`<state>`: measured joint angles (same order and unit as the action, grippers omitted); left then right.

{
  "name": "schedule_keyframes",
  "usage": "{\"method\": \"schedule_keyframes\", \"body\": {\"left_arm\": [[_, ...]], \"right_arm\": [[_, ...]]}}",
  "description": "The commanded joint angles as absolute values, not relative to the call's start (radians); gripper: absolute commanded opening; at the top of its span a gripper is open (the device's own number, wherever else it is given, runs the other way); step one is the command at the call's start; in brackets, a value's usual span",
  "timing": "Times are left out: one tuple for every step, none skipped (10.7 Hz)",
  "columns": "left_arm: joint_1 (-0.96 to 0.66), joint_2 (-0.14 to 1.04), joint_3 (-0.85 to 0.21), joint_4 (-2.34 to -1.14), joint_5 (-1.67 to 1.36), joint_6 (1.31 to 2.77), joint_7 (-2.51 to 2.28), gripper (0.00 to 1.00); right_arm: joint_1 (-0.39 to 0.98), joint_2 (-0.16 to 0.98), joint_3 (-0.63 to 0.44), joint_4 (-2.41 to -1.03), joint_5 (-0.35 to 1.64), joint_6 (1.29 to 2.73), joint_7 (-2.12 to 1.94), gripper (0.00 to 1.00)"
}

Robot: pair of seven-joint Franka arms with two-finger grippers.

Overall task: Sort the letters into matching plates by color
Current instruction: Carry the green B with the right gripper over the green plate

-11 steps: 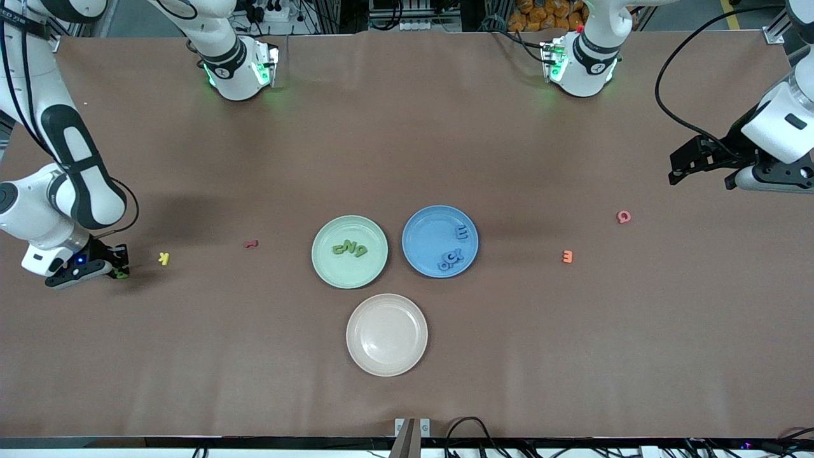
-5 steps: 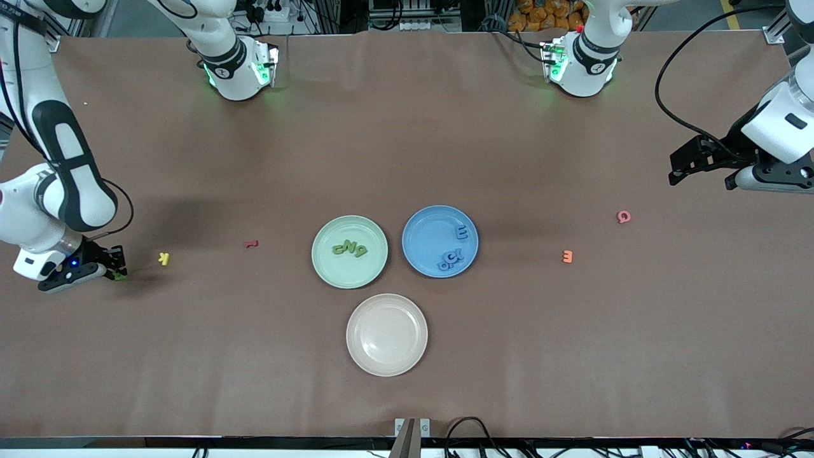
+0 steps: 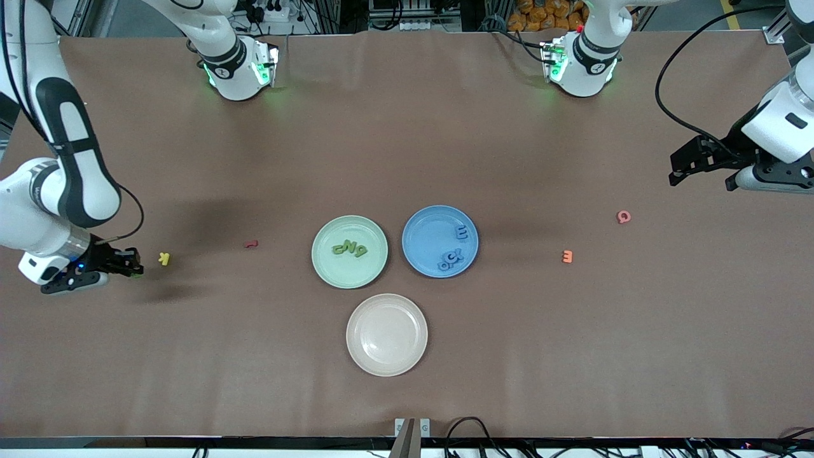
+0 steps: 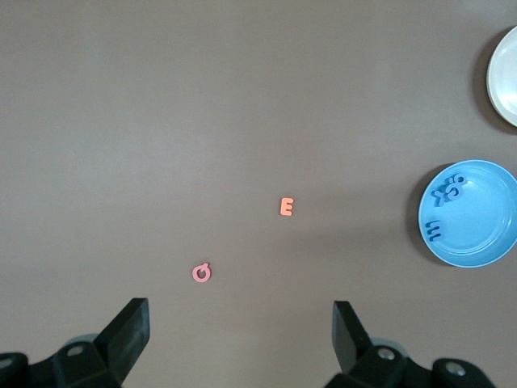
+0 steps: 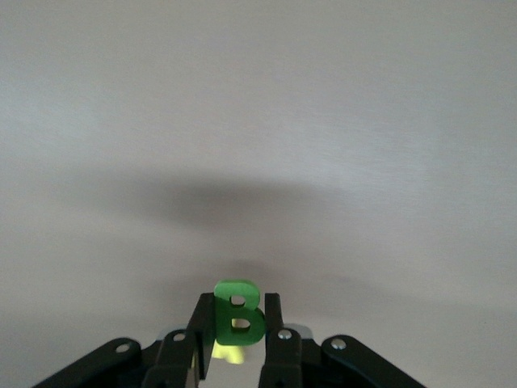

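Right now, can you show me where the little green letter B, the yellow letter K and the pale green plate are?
small green foam letter B (image 5: 236, 316): right wrist view, on its face, pinched in the right claw.
small yellow foam letter K (image 3: 164, 258): front view, its middle.
round pale green plate (image 3: 331, 272): front view, bare rim.

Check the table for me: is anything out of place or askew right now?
Nothing stands out. Green letters lie in the green plate, blue letters in the blue plate. The right gripper holds a green B upright near the yellow K. The left gripper waits open.
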<state>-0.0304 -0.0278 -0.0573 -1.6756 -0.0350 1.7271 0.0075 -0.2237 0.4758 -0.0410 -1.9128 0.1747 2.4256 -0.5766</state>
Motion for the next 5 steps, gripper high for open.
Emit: {"method": "schedule_keyframes", "body": {"left_arm": [[-0.025, -0.044, -0.061, -1.687, -0.028, 1.74, 0.028, 1.0], [-0.025, -0.044, -0.061, -1.687, -0.028, 1.741, 0.028, 1.0], [-0.025, -0.043, -0.061, -1.687, -0.028, 1.741, 0.028, 1.0], [-0.025, -0.043, -0.061, -1.687, -0.028, 1.741, 0.028, 1.0], [-0.025, -0.043, -0.061, -1.687, -0.028, 1.743, 0.028, 1.0]], "right_arm": [[-0.128, 0.433, -0.043, -1.931, 0.187, 2.393, -0.36, 0.29], [-0.098, 0.433, -0.043, -1.931, 0.187, 2.395, -0.297, 0.29], [-0.069, 0.431, -0.043, -1.931, 0.187, 2.396, -0.243, 0.29], [-0.042, 0.428, -0.04, -1.931, 0.187, 2.395, -0.18, 0.29], [-0.014, 0.426, -0.037, -1.931, 0.187, 2.393, -0.107, 0.29]]}}
